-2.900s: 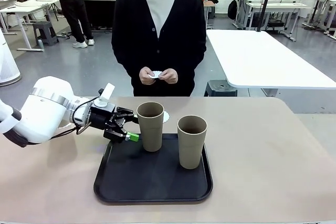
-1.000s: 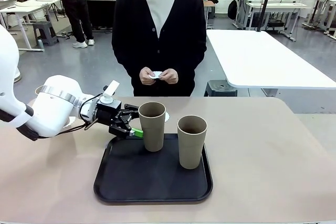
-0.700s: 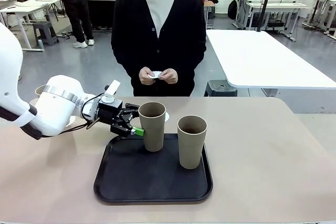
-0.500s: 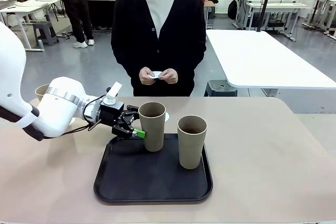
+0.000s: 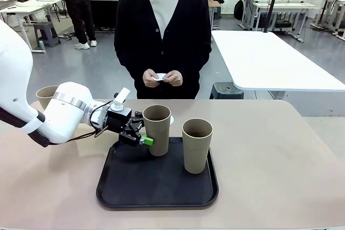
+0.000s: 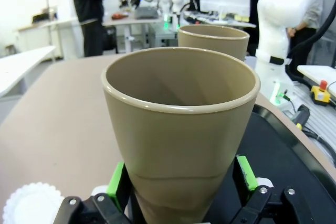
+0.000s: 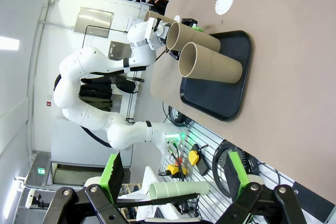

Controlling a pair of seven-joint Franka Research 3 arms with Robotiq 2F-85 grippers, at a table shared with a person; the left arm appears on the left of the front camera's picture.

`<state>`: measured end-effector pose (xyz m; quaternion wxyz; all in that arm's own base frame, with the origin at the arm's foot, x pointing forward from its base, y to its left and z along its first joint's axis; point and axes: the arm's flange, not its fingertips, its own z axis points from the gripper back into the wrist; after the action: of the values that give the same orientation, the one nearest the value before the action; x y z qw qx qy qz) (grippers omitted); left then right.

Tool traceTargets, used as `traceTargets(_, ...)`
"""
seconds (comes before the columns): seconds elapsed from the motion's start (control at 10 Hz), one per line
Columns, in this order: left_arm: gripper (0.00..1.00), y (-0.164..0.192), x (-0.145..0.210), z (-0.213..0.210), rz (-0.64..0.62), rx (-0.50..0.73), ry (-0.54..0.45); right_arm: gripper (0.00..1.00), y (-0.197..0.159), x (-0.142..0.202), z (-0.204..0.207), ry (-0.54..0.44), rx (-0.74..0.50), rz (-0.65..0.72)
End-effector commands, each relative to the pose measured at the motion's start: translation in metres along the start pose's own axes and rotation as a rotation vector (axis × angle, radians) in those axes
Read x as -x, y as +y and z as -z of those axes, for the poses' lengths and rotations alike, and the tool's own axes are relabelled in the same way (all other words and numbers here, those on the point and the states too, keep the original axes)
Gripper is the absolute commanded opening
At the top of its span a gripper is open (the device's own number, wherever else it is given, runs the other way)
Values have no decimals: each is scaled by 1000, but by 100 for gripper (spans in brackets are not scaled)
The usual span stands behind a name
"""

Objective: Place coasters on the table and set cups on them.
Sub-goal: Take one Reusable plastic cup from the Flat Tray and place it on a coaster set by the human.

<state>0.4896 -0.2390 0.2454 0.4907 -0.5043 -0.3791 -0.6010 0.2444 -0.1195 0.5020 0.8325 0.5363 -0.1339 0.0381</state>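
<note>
Tan cups point(image 5: 197, 145): two stand on a black tray point(image 5: 156, 189) on the beige table point(image 5: 269, 149), and a third cup point(image 5: 46, 96) stands far left behind the arm. Spread wide, the left gripper point(image 5: 143, 129) flanks the left cup point(image 5: 157, 129) low down with its green pads point(image 6: 116, 181). A white coaster point(image 6: 29, 204) lies beside that cup. The right gripper point(image 7: 174, 174) gapes wide, empty.

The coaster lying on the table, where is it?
In the front view the coaster lies on the table just beyond the far edge of the black tray, mostly hidden behind its left cup.
</note>
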Motion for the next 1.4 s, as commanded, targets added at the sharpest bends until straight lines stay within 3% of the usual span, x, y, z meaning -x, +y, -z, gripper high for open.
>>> traceTargets(0.0, 100, 9, 5, 11, 42, 14, -19, 100, 0, -1, 1, -1, -15, -5)
traceTargets(0.1, 100, 11, 6, 15, 45, 12, -23, 100, 0, -1, 1, -1, -15, -5)
traceTargets(0.2, 90, 14, 7, 18, 52, 21, -28, 100, 0, -1, 1, -1, -15, -5)
traceTargets(0.3, 41, 15, 7, 17, 53, 17, -30, 100, 0, -1, 1, -1, -15, -5)
traceTargets(0.4, 31, 15, 6, 16, 54, 12, -35, 100, 0, -1, 1, -1, -15, -5)
traceTargets(0.5, 0, 15, 4, 13, 54, 6, -44, 100, 0, -1, 1, -1, -15, -5)
traceTargets(0.7, 0, 10, -3, 9, 55, 4, -50, 100, 0, -1, 1, -1, -15, -5)
traceTargets(0.8, 28, -1, -20, 5, 18, -11, -51, 100, 0, -1, 1, -1, -15, -5)
traceTargets(1.1, 28, -33, -125, -12, 41, -53, -28, 100, 0, -1, 1, -1, -15, -5)
traceTargets(1.3, 28, -37, -173, -19, 15, -87, -7, 100, 0, -1, 1, -1, -15, -5)
